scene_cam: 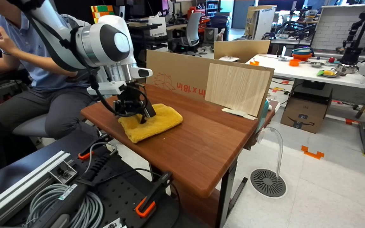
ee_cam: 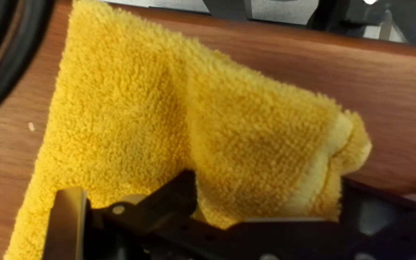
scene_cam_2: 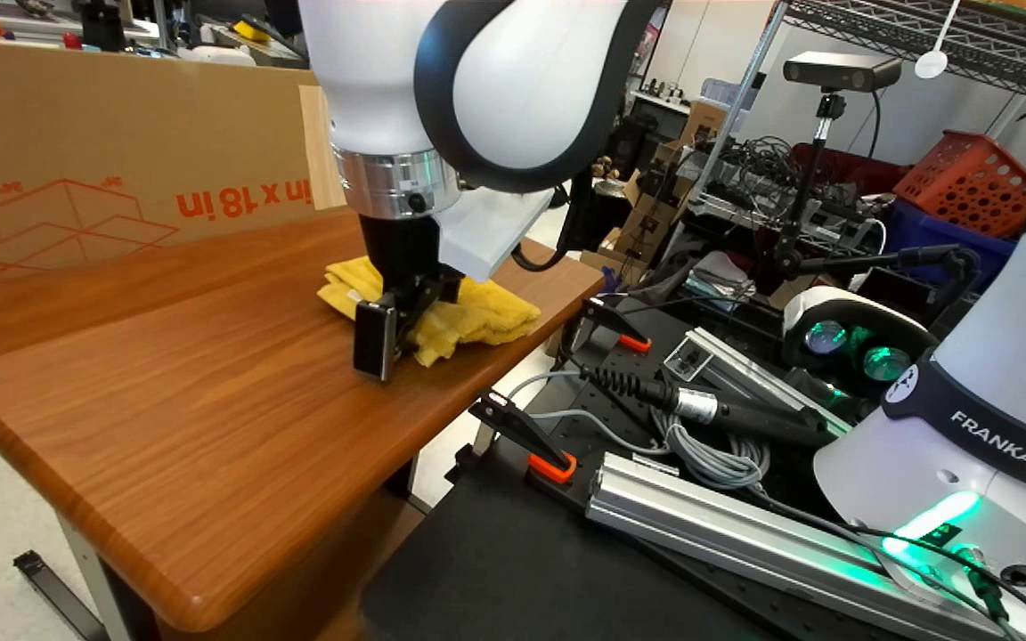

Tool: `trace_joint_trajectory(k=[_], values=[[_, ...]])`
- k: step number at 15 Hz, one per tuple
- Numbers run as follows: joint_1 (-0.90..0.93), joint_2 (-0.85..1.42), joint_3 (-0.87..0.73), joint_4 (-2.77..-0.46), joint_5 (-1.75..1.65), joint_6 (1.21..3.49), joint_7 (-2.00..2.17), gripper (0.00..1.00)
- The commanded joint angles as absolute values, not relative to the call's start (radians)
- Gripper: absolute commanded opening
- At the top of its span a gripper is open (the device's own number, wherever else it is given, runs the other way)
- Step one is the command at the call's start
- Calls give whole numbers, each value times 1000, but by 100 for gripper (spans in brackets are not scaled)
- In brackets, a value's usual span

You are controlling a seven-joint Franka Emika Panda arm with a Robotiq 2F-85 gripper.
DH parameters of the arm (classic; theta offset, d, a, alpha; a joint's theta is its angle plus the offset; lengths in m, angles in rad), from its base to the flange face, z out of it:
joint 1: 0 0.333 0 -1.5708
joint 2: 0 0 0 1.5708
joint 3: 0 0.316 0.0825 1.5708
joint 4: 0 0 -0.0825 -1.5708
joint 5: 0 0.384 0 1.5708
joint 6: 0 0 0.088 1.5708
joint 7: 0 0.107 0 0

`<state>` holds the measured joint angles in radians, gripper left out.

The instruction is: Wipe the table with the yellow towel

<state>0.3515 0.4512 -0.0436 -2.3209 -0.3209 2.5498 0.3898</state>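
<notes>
Yellow towel point(scene_cam: 162, 124) lies on counter point(scene_cam: 198, 139), near the edge facing arm base point(scene_cam_2: 967, 418) marked "FRANKA EMIKA". Hand point(scene_cam: 146, 118) at towel; jaws apart. Cardboard point(scene_cam_2: 121, 147) print, inverted: "in x 18 in".

A Franka arm point(scene_cam_2: 994, 369) and cable-heaped shelving point(scene_cam_2: 1003, 62) show this is a robotics lab.

a pale tiled floor point(scene_cam: 315, 186), marked with orange tape point(scene_cam: 313, 154), stretches beneath a white desk point(scene_cam: 299, 72); a cardboard box point(scene_cam: 306, 114) sits under it, and a brick-patterned panel point(scene_cam: 326, 34) rises behind. a gray chair point(scene_cam: 192, 28) stands farther back. in an exterior view, a wire rack point(scene_cam_2: 869, 27) stands before a pale wall point(scene_cam_2: 700, 40).
</notes>
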Motion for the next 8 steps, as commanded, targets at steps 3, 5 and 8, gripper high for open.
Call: trace_joint_trajectory(k=[3, 5, 8], values=[[379, 536, 73, -2271, -250, 2500, 403, 100], [380, 553, 102, -2235, -218, 2464, 403, 100], [375, 572, 134, -2159, -156, 2403, 381, 100]])
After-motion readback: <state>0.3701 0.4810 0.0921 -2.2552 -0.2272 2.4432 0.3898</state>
